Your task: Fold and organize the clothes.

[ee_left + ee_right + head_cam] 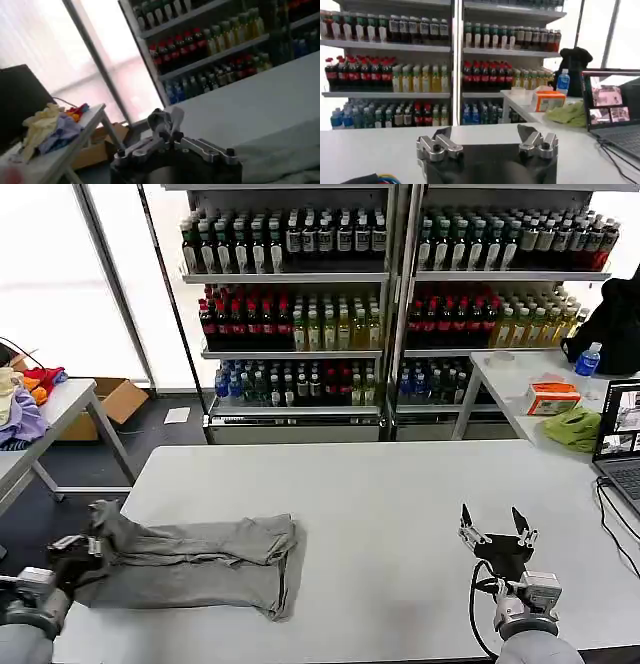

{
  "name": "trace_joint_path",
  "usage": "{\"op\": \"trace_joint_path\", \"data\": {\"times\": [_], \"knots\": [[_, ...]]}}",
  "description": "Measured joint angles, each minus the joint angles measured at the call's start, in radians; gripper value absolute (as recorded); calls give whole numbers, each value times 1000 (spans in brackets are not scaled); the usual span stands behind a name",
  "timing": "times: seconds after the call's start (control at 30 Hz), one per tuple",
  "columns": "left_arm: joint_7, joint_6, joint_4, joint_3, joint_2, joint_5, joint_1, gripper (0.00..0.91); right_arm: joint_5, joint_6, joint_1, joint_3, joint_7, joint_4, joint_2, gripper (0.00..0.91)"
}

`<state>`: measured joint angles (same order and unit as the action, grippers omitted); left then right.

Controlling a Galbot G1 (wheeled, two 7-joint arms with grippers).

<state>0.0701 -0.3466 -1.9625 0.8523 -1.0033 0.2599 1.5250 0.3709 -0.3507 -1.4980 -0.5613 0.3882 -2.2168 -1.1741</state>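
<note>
While the right gripper (497, 524) hovers over bare tabletop near the front right of the white table (400, 484) with its two fingers spread wide and nothing between them, the left gripper (88, 546) sits at the table's front left corner, right at the left end of the grey T-shirt (200, 559). The shirt lies folded into a long, rumpled band across the left part of the table, its right end doubled over into a squarer flap and its left end bunched and lifted slightly where the gripper meets it. In the left wrist view the fingers (165, 122) stand pressed close together, and a fold of pale grey cloth (280, 155) lies just beside them; they seem to pinch the shirt's edge, though the contact itself is hard to make out. In the right wrist view, the open fingers (532, 137) face the drinks shelves (440, 65). A laptop (620, 434) rests at the table's right edge, well apart from the shirt.
</note>
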Motion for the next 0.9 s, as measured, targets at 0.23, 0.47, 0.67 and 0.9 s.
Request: {"op": "trace_joint_path", "data": {"times": [0.23,0.47,0.67,0.9], "knots": [[-41,-53,-54,-181,-78,-10,-35,0,-4,3,-48,-33,4,-25,-14,907],[-92,-102,-69,-335,-119,6,-84,0,-20,12,-88,-44,4,-34,-32,907],[-130,-139,-66,-430,-145,37,-135,0,-25,10,-104,-53,5,-42,-43,907],[-156,-167,-56,-508,-169,62,-184,0,-40,14,-125,-49,4,-46,-57,907]]}}
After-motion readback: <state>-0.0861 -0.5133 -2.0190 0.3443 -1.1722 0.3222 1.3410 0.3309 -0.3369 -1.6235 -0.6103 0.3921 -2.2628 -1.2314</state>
